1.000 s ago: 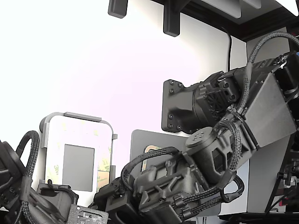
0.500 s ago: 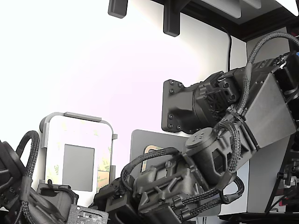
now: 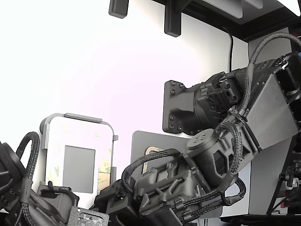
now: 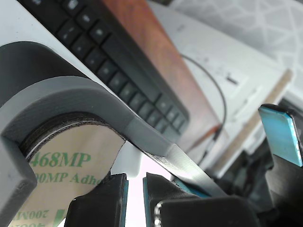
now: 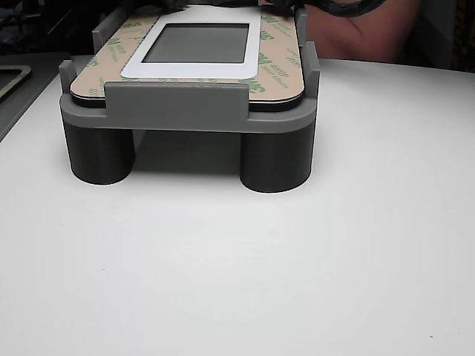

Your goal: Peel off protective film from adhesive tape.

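The white rounded panel [image 3: 77, 134] with a dark grey window lies in a grey fixture [image 5: 178, 104]. Pale-yellow protective film [image 4: 66, 170] with green print covers the adhesive tape along its edges, seen also as film [image 5: 278, 44] in the other view. In the wrist view my gripper [image 4: 135, 198] sits just past the fixture's rounded corner [image 4: 94, 94], right beside the film's curved edge. Its teal-padded fingers [image 4: 102, 203] stand a narrow slit apart. Whether film lies between them does not show. In the exterior view my arm's body [image 3: 164, 193] hides the gripper.
A second dark arm [image 3: 28, 197] sits at the exterior view's lower left. A grey plate with a tan ring [image 3: 150, 150] lies behind my arm. A black keyboard [image 4: 118, 61], a brown surface [image 4: 156, 61] and a cable [image 4: 208, 75] lie beyond the fixture.
My arm shifted only slightly and stands about where it was a second ago. The panel and fixture have not moved.
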